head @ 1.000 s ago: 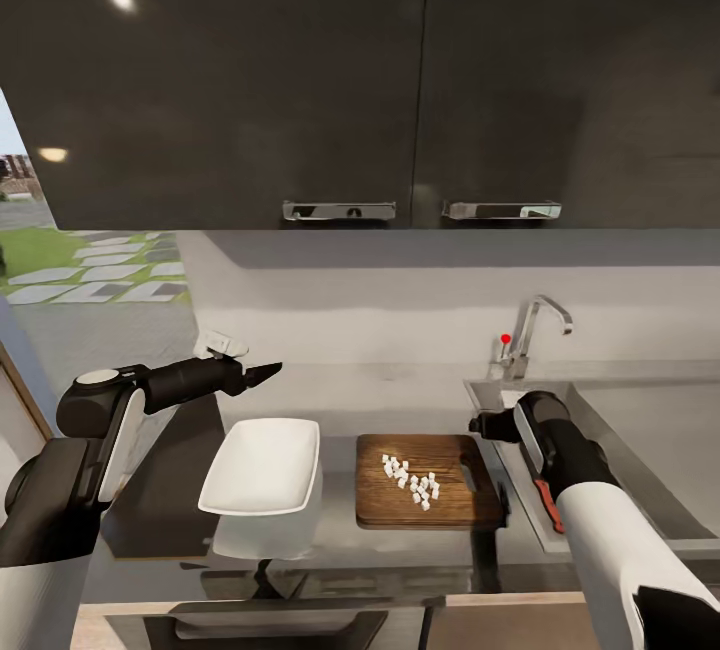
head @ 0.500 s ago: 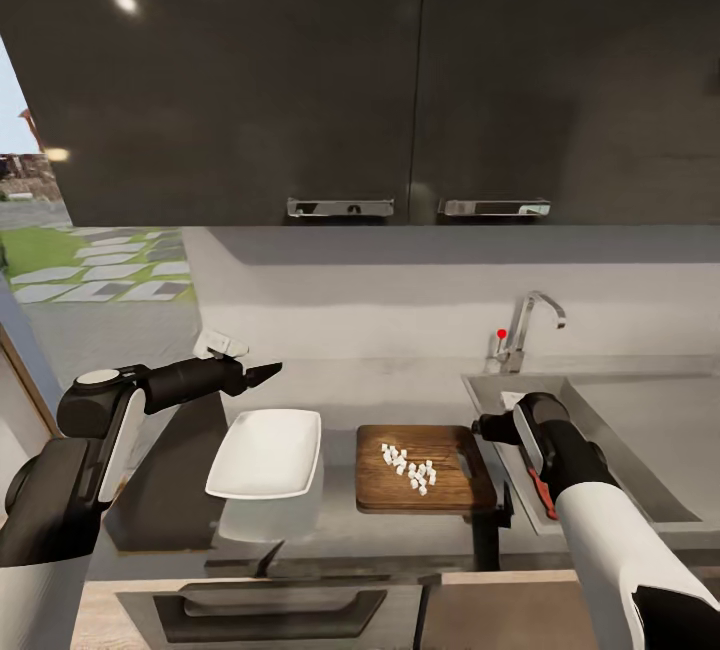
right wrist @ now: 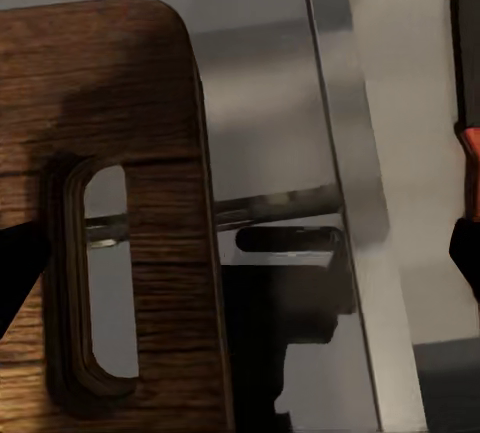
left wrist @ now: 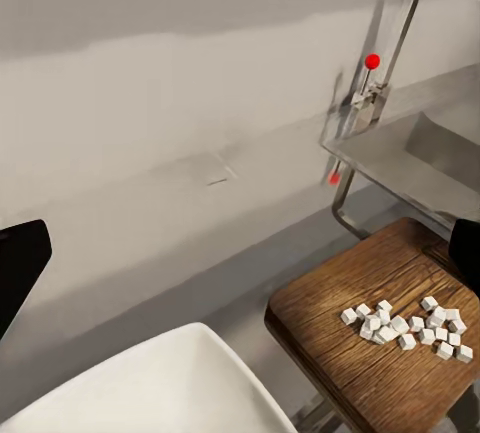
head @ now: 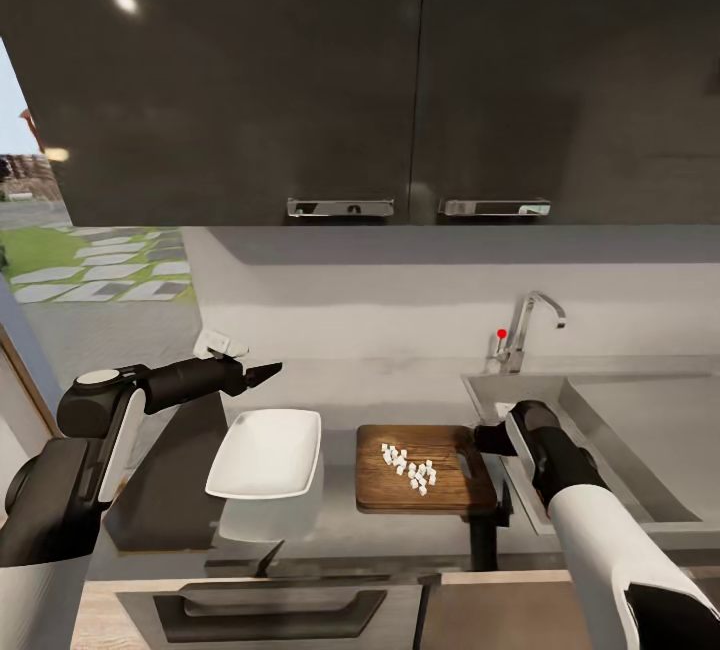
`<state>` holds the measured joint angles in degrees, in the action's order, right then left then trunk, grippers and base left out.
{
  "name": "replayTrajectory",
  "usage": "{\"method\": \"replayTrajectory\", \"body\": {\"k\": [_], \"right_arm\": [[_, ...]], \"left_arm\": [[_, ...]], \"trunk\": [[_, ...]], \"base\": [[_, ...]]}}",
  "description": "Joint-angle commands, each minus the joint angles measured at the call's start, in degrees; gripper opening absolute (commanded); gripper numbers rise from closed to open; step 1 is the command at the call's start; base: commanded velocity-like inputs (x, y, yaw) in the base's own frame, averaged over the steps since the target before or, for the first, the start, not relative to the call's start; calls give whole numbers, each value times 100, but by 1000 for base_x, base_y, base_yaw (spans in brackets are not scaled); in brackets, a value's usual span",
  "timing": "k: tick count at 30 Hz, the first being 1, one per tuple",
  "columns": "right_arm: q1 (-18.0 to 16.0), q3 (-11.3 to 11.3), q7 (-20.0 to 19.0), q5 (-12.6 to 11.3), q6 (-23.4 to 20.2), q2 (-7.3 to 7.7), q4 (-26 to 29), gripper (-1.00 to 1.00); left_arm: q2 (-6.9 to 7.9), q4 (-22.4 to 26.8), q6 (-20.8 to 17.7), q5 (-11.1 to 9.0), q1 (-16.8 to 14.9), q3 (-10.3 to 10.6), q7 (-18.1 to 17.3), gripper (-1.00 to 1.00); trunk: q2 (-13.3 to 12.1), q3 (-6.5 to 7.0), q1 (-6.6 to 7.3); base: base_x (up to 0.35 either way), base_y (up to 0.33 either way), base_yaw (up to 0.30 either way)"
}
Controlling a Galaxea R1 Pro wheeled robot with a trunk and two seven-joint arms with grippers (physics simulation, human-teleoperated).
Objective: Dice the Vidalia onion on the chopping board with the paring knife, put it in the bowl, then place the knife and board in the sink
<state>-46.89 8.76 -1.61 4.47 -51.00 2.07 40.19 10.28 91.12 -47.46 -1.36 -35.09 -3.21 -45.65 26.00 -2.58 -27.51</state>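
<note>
The dark wooden chopping board (head: 425, 470) lies on the grey countertop (head: 340, 400) with a small heap of white diced onion (head: 408, 467) on it. To its left stands the white bowl (head: 265, 453), holding nothing. My right gripper (head: 487, 436) hovers open over the board's slot-handle end (right wrist: 85, 283), one finger on each side. A reddish-black handle, apparently the paring knife (right wrist: 468, 158), lies in the sink (head: 620, 430). My left gripper (head: 264, 370) is open in the air above the bowl's far-left corner. The left wrist view shows the board (left wrist: 400, 273), the dice (left wrist: 405, 325) and the bowl (left wrist: 170, 383).
The chrome faucet (head: 527, 328) with a red dot rises behind the sink. Dark wall cabinets (head: 340, 80) hang low over the counter. A closed drawer (head: 270, 610) is below the counter's front edge. A wall socket (head: 222, 341) sits behind my left arm.
A second ago the whole view shifted slightly, so the camera moved. My right forearm has since turned and dropped a little toward the board's handle end, covering the red-handled knife in the sink.
</note>
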Motion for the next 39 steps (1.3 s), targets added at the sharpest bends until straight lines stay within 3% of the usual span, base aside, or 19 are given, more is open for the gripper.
{"method": "replayTrajectory", "body": {"k": [1, 17, 23, 39], "right_arm": [[-8, 12, -18, 45, -25, -10, -4, 100], [-7, 12, 2, 45, -24, -89, -61, 100], [-6, 13, 393, 45, -16, -118, -191, 100], [-9, 12, 433, 45, -15, -138, -419, 100]], "left_arm": [[0, 2, -44, -12, -6, -6, -15, 100], [0, 2, -44, -12, -6, -4, -15, 100], [0, 2, -44, -14, -6, -4, -15, 100], [0, 2, -44, -14, -7, -4, -15, 100]], "trunk": [[13, -13, -3], [13, -13, -3], [13, -13, -3], [13, -13, -3]], "base": [[0, 0, 0], [0, 0, 0], [0, 0, 0], [0, 0, 0]]}}
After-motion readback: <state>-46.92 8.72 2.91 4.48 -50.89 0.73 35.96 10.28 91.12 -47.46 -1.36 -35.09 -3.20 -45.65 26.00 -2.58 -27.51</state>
